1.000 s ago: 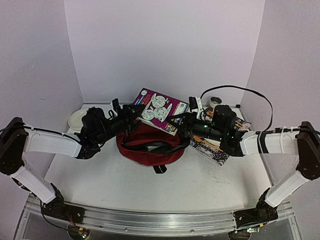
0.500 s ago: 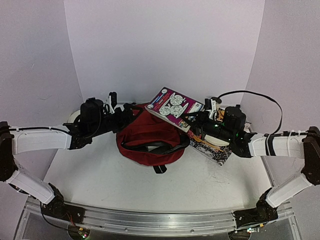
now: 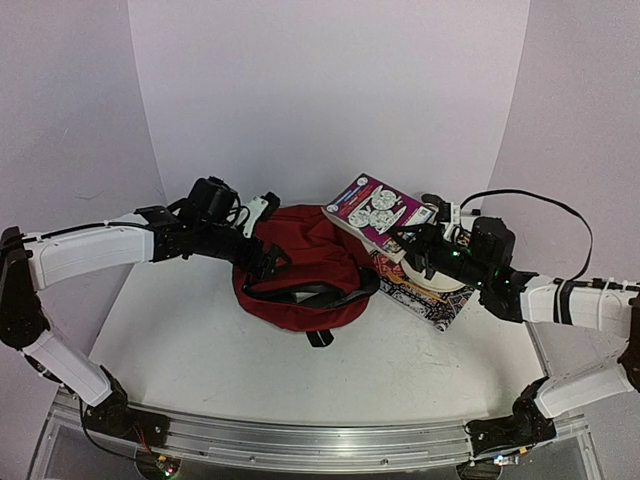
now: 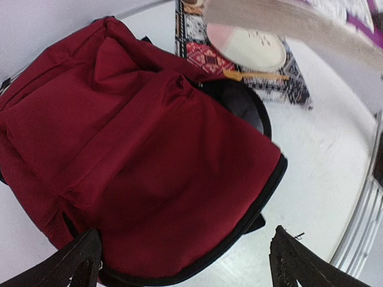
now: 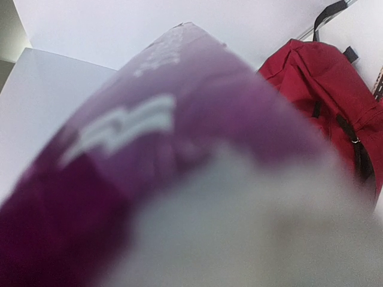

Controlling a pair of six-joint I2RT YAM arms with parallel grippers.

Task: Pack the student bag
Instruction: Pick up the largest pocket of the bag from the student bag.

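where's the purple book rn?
Top view, right of centre: the purple book is held aloft by the right end effector, just right of the student bag.

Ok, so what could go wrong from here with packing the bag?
The right gripper holds the purple book by one edge, tilted in the air; it may slip. The student bag shows only a narrow opening, and the open left gripper holds nothing, so the book could catch on fabric.
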